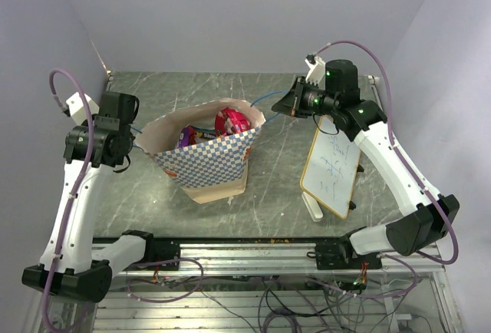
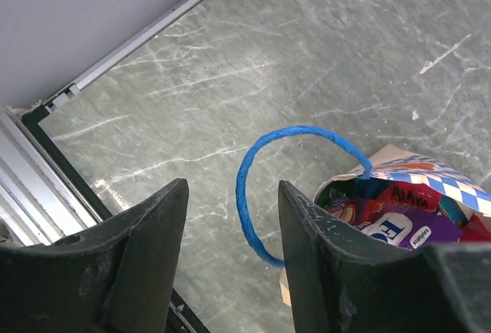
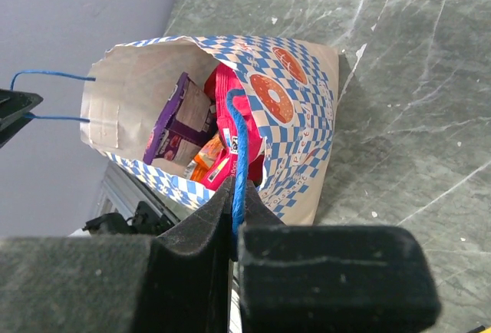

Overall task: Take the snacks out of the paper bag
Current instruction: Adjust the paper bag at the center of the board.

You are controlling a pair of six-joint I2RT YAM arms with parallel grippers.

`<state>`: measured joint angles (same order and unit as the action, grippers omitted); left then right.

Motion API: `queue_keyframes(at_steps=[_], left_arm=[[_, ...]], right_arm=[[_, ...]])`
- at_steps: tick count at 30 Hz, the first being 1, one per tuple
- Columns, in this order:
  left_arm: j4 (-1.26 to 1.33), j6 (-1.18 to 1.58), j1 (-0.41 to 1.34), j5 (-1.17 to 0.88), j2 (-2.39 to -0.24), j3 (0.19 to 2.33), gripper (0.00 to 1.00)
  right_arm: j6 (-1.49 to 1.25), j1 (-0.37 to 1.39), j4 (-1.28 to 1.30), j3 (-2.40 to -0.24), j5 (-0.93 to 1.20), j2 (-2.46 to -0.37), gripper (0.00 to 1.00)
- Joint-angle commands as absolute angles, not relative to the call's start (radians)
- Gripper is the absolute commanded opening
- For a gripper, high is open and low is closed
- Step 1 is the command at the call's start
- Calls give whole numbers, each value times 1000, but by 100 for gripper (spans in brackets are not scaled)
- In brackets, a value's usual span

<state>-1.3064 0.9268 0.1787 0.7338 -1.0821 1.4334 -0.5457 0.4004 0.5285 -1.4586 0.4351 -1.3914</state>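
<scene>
Snacks (image 3: 201,130) all inside paper bag (image 1: 211,166), none out on tabletop (image 1: 268,195) yet. Bag sits on tabletop between the two tools, mouth pulled wide open, cream inside showing.

Right tool (image 3: 234,195): fingers pressed together, clamped on blue string handle (image 3: 238,145). String runs in a loose curve from the fingertips to the bag's rim. Bag lies right in front of this tool, mouth facing it.

Left tool (image 2: 230,195): fingers apart, nothing clamped. Other string handle (image 2: 299,129) loops just ahead of the gap, and its lower end passes behind the finger on the bag side. Contact with that finger: cannot tell. Bag mouth is ahead and off to that same side of the tool.

Visible in the mouth from right wrist: purple packet (image 3: 175,122) against the cream wall, red packet (image 3: 222,87) beside it behind the string, orange packet (image 3: 211,160) lowest, nearest the right tool.

Whiteboard (image 1: 331,168) lies flat on tabletop, under the right arm, apart from bag.
</scene>
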Motion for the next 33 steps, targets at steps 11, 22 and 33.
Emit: queue_keyframes(at_steps=[11, 22, 33], left_arm=[[-1077, 751, 21, 454, -1165, 1488, 14], [-1073, 721, -3, 548, -1220, 1796, 7], [-810, 568, -28, 431, -1203, 1866, 7]], right_arm=[[-497, 401, 527, -1549, 578, -1430, 0], [-507, 662, 502, -1703, 566, -1575, 0], [-515, 901, 538, -2020, 594, -1875, 0]])
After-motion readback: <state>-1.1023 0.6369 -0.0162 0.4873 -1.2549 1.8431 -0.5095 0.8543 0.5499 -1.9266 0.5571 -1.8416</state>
